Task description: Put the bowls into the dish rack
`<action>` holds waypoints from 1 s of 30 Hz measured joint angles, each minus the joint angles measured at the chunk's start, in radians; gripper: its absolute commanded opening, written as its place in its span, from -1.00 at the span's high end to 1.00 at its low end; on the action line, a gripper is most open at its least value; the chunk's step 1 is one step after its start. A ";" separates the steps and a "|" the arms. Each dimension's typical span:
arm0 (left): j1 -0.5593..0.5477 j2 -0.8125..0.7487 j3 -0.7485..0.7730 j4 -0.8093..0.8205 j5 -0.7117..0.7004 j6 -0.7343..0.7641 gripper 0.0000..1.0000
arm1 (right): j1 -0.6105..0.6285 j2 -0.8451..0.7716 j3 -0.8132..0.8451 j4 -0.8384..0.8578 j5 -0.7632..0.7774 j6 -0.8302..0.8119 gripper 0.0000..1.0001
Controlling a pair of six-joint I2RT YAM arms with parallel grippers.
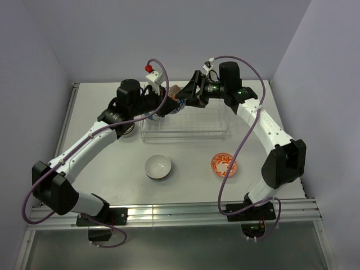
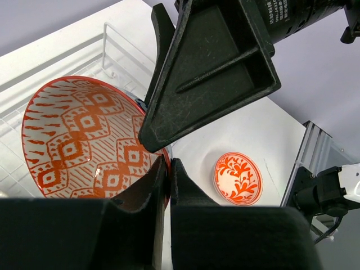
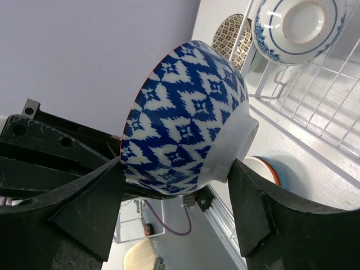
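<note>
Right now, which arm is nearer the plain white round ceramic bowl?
Left. The left arm lies left of the plain white round ceramic bowl; the right arm stands farther right, beyond the orange-red floral bowl.

- Bowl (image 3: 185,118) is showing smooth, glossy glazed ceramic.
- Fingers (image 2: 214,62) of the right gripper (image 3: 175,163) are showing matt black plastic, scuffed.
- Dish rack (image 3: 304,145) is showing thin, smooth white wire.

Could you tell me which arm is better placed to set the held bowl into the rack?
Probably the right: the right gripper spans the bowl from rim to base, right beside the rack, while the left gripper only pinches the rim.
</note>
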 measured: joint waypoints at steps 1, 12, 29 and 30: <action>0.000 0.000 0.000 -0.003 -0.002 0.002 0.62 | 0.000 0.001 0.000 0.000 -0.002 -0.003 1.00; 0.011 -0.048 -0.003 -0.044 -0.010 0.021 -0.26 | 0.004 0.039 0.027 -0.021 0.024 -0.046 1.00; 0.323 -0.184 -0.028 -0.193 0.051 -0.054 -0.99 | 0.007 0.192 0.139 -0.045 0.230 -0.142 1.00; 0.338 -0.192 -0.028 -0.200 0.057 -0.055 -0.99 | 0.009 0.210 0.149 -0.046 0.237 -0.151 1.00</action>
